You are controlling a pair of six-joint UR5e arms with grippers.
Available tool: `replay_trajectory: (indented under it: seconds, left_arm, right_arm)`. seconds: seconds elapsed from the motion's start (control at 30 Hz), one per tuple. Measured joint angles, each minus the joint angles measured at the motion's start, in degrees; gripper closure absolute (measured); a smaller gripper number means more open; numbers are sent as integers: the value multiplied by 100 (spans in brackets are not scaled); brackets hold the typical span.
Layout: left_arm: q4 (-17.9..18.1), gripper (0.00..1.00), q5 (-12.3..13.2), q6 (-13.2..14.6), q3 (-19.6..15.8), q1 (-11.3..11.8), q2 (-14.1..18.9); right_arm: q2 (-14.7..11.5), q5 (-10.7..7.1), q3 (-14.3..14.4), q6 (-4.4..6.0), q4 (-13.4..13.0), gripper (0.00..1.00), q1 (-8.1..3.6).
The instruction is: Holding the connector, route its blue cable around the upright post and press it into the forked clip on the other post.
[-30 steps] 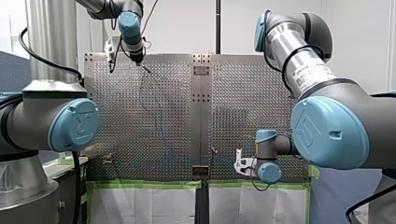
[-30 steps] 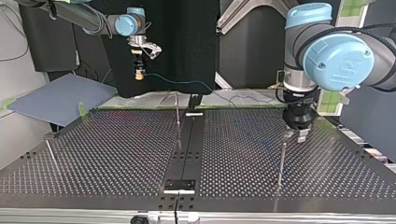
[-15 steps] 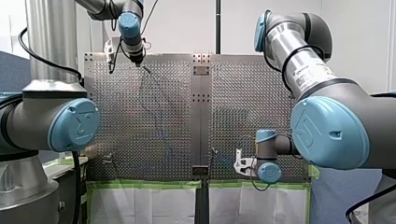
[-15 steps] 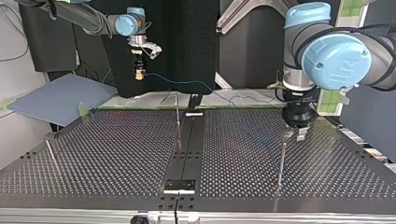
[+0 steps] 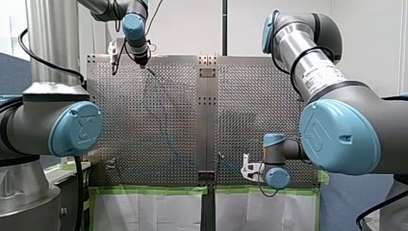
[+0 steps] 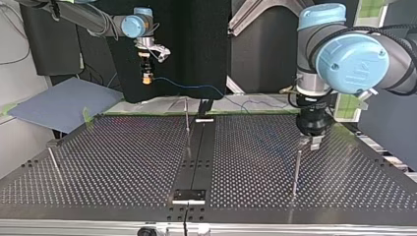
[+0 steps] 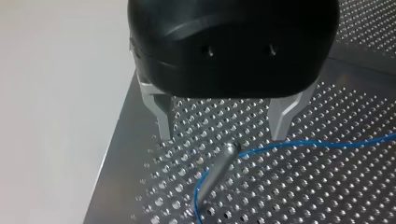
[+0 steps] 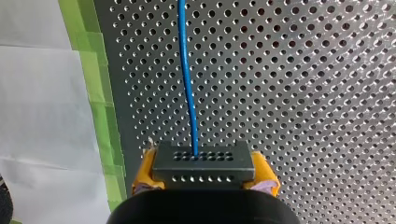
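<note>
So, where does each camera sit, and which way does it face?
Front view: behind and above the arms, facing over the table; left arm and right arm at its sides.
Top view: across the table, facing the arms; right gripper at its left, left gripper at its right.
Left wrist view: on my left wrist, looking past open fingers at a post.
Right wrist view: on my right wrist, looking past pads shut on the connector.
Shared: both wrist views show the cable.

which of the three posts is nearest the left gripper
The post at the top view's right, just under my left gripper, blue cable bending round it; the other two posts stand far off.
</note>
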Motion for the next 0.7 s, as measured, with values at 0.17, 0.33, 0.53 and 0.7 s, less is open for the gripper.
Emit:
replay_trajectory:
  seconds: [0.17,0.33,0.53,0.7]
  left_arm:
    - [162,1,1,250,-1,-65,1]
    - [365,1,-8,503,-2,-168,8]
    - [688,1,-44,835,-61,-336,15]
    - [944,1,-141,1093,-267,-466,31]
  right_arm:
    - [0,-6,-3,22,0,98,0]
    - [2,-8,-11,42,0,98,0]
    - [3,-7,-11,107,0,98,3]
    - [2,-12,-11,214,-9,98,2]
